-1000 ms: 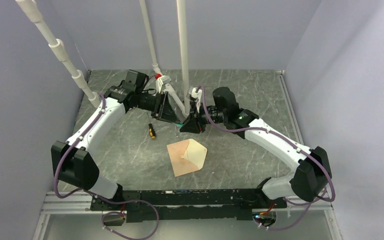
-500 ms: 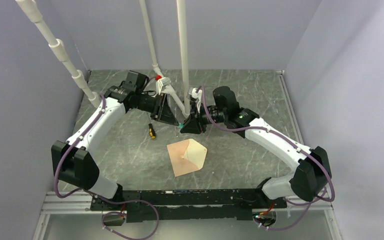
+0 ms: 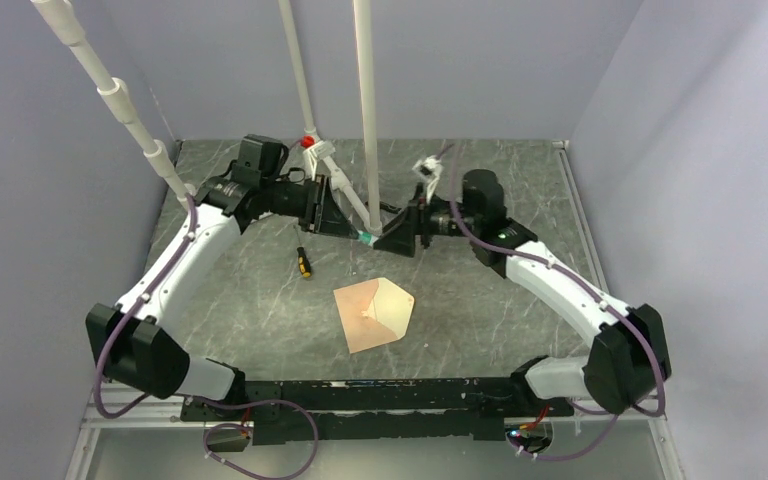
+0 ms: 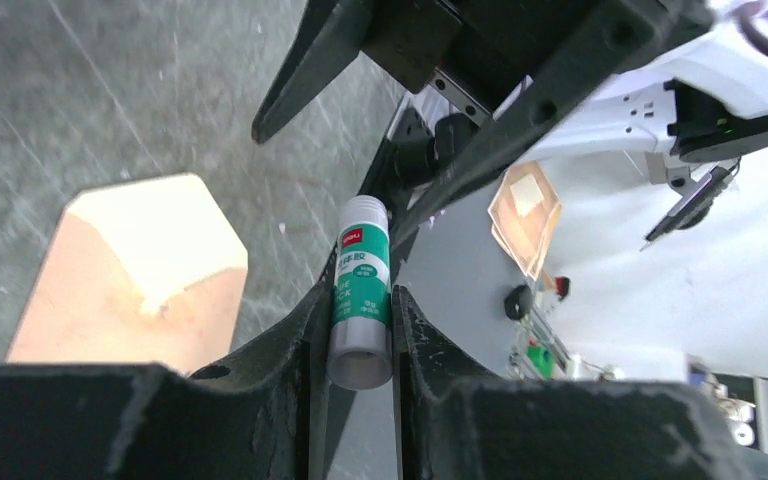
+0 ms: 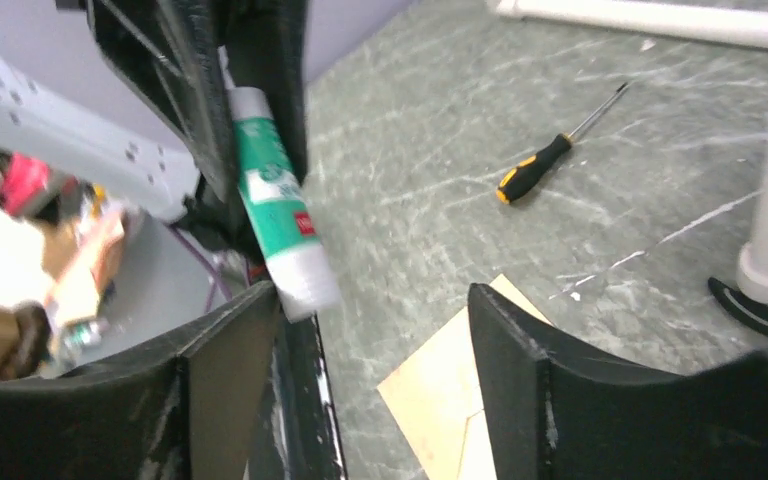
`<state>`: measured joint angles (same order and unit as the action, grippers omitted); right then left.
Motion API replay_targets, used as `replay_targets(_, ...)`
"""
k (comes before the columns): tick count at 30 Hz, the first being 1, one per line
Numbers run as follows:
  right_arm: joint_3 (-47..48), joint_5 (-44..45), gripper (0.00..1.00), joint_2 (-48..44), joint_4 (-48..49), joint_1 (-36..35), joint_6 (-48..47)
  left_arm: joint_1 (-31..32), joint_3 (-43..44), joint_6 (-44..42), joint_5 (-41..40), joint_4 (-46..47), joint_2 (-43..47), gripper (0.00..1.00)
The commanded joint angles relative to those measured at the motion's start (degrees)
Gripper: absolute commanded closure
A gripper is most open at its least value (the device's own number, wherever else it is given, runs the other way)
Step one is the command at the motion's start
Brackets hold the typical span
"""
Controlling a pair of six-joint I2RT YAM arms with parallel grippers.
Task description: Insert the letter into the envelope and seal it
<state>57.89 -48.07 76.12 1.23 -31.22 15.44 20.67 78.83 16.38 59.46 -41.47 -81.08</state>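
Beyond flat peach paper envelope (image 3: 373, 313): smooth cylindrical green-and-white glue stick (image 4: 361, 290) clamped in black fingers of left gripper (image 4: 363, 300); right gripper (image 5: 372, 295) fingers spread apart, close by.

Both arms, left arm (image 3: 175, 265) & right arm (image 3: 550, 285): white shell links w/ bulky black joint housings. Purple cables (image 3: 128, 320) run along each, looping at the bases, lower left & lower right of frame. Black base rail (image 3: 380, 395) across bottom centre. Left gripper (image 4: 365, 290) & right gripper (image 5: 370, 295): matte black, wedge-shaped fingers.
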Motion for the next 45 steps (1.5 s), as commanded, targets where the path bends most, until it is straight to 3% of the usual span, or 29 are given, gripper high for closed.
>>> replay_targets(1, -5.5, 0.7, 0.26, -6.5, 23.4, 5.7, 26.5, 0.2, -0.2, 11.4, 0.9, 12.5, 4.8, 0.98)
replay_targets(7, -7.4, 6.1, 0.22, -7.2, 35.9, 5.3, 50.7, 0.2, 0.0, 23.9, -0.6, 24.7, 6.6, 0.98)
replay_targets(13, -4.5, 8.3, 0.21, -4.9, 36.5, 2.5, 57.8, 0.2, 1.4, 35.0, 0.7, 33.5, 5.3, 0.98)
replay_targets(16, -5.4, 9.3, 0.27, -4.8, 41.2, 2.0, 61.3, 0.1, 2.8, 36.4, 0.5, 32.5, 4.6, 0.98)
replay_targets(18, -6.5, 10.0, 0.37, -5.0, 44.6, 2.0, 63.7, 0.0, 3.3, 36.3, 0.1, 31.0, 4.4, 0.98)
replay_targets(21, -7.3, 10.7, 0.53, -5.4, 47.0, 2.0, 64.6, -0.3, 2.1, 39.5, 1.9, 33.6, 4.1, 0.98)
replay_targets(24, -8.7, 12.9, 0.50, -6.3, 47.0, 1.9, 64.6, -0.5, -0.6, 44.0, 4.4, 38.7, 4.4, 0.98)
replay_targets(27, -8.8, 12.7, 0.49, -6.3, 47.3, 1.9, 65.1, -1.1, -0.6, 43.5, 4.7, 37.2, 4.6, 0.98)
replay_targets(37, -7.0, 11.7, 0.86, -6.4, 41.2, 1.8, 63.6, -1.5, 1.3, 39.0, 3.5, 30.5, 4.6, 0.98)
replay_targets(42, -6.2, 9.8, 0.72, -6.3, 41.9, 1.9, 62.7, -1.6, 1.1, 39.6, 2.9, 31.5, 4.7, 0.98)
replay_targets(45, -6.2, 9.3, 0.76, -6.4, 42.6, 1.9, 62.6, -1.6, 0.8, 40.4, 2.8, 32.3, 4.6, 0.97)
